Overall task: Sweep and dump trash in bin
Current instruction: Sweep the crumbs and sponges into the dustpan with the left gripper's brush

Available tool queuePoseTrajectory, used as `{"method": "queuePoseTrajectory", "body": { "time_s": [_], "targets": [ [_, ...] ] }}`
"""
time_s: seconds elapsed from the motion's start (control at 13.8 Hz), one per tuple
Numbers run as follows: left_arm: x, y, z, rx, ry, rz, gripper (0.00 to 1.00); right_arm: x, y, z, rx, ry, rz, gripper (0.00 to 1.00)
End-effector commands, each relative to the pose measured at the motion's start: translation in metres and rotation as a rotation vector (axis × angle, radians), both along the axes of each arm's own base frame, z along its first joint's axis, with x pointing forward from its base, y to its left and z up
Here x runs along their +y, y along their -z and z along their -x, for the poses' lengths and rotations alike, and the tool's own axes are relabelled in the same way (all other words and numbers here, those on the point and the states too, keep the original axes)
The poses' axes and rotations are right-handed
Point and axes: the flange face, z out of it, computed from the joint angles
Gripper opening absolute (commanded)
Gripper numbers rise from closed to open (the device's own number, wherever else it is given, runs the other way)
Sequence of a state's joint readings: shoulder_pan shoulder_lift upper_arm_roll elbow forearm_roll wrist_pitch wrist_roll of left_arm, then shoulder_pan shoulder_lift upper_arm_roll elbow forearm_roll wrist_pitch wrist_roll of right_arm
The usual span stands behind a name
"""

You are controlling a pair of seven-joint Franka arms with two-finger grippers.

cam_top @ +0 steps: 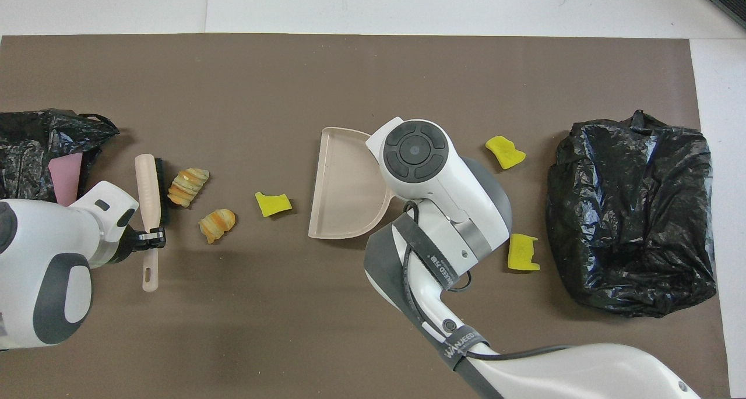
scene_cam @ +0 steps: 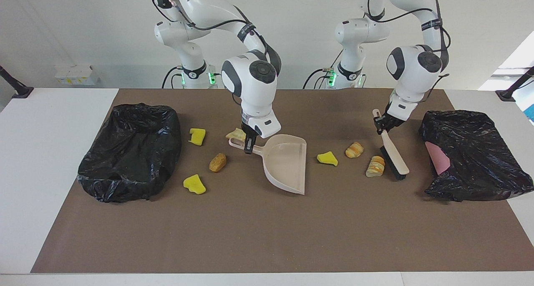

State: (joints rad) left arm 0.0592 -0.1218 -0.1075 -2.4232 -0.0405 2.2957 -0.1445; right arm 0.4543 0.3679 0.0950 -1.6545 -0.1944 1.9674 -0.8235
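Left claw (scene_cam: 381, 125) pinches the brush (scene_cam: 394, 154) beside the striped lumps (scene_cam: 375, 165). Right claw (scene_cam: 249, 144) pinches the dustpan (scene_cam: 285, 163) handle at mid-bench (scene_cam: 267, 236). Yellow chunk (scene_cam: 327, 158) lies between dustpan and lumps.

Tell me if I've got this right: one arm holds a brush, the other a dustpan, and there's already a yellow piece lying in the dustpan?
Not quite. The left gripper does hold the brush and the right gripper the dustpan, but the dustpan is empty. The nearest yellow piece lies on the mat beside its open edge, apart from it. The overhead view shows this plainly.
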Motion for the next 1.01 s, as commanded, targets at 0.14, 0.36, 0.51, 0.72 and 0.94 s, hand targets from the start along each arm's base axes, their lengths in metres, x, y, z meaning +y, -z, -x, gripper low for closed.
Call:
{"method": "queuePoseTrajectory", "body": {
  "time_s": [0.14,0.36,0.51,0.72,0.94],
  "targets": [
    [-0.082,0.022,0.006,-0.01,0.14,0.017,0.0,0.003,0.013,0.006,0.0,-0.074,0.015,0.0],
    [-0.149,0.036,0.018,-0.029,0.175,0.07,0.0,0.006,0.021,0.011,-0.004,-0.093,0.025,0.0],
    [-0.189,0.037,0.032,-0.027,0.225,0.099,0.0,0.006,0.022,0.011,-0.003,-0.093,0.026,0.0],
    [-0.248,0.026,0.054,-0.026,0.28,0.171,0.0,0.005,0.02,0.011,-0.004,-0.093,0.028,0.0],
    [-0.274,0.006,0.051,-0.047,0.295,0.21,0.0,0.005,0.021,0.012,0.001,-0.092,0.031,0.0]
  ]
}}
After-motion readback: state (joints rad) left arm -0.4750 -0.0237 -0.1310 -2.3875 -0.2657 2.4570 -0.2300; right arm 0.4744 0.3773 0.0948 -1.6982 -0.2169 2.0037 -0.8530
